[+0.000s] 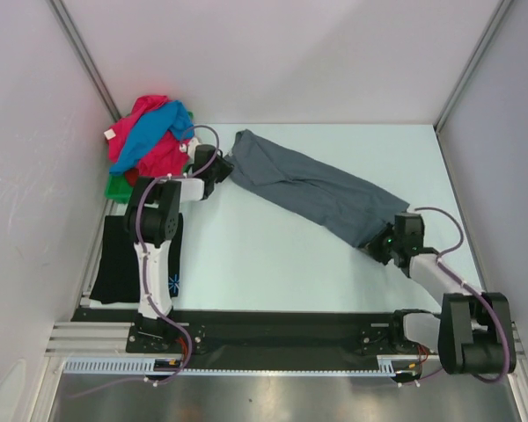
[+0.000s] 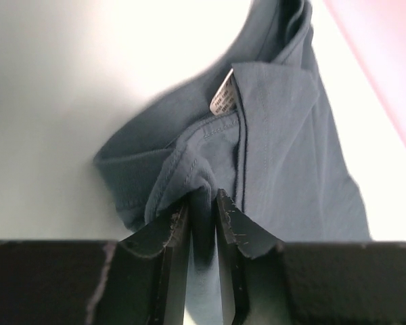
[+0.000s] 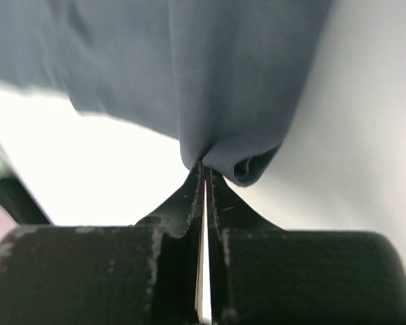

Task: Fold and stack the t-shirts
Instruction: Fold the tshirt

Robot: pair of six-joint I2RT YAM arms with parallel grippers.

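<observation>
A slate-grey t-shirt [image 1: 312, 186] lies stretched in a long band across the table, from back left to right. My left gripper [image 1: 222, 167] is shut on its collar end; the wrist view shows a thick fold of grey cloth [image 2: 204, 203] pinched between the fingers, with a white label [image 2: 222, 100] above. My right gripper [image 1: 380, 246] is shut on the shirt's other end, where a bunched hem [image 3: 230, 159] sits at the fingertips. A black t-shirt [image 1: 123, 259] with a small blue-white print lies at the left edge. Pink and blue t-shirts [image 1: 150, 136] are heaped at the back left.
A green tray [image 1: 117, 188] peeks out under the heap of shirts. White walls with metal posts close in the back and both sides. The arms' bases sit on a black rail [image 1: 273, 338] along the near edge.
</observation>
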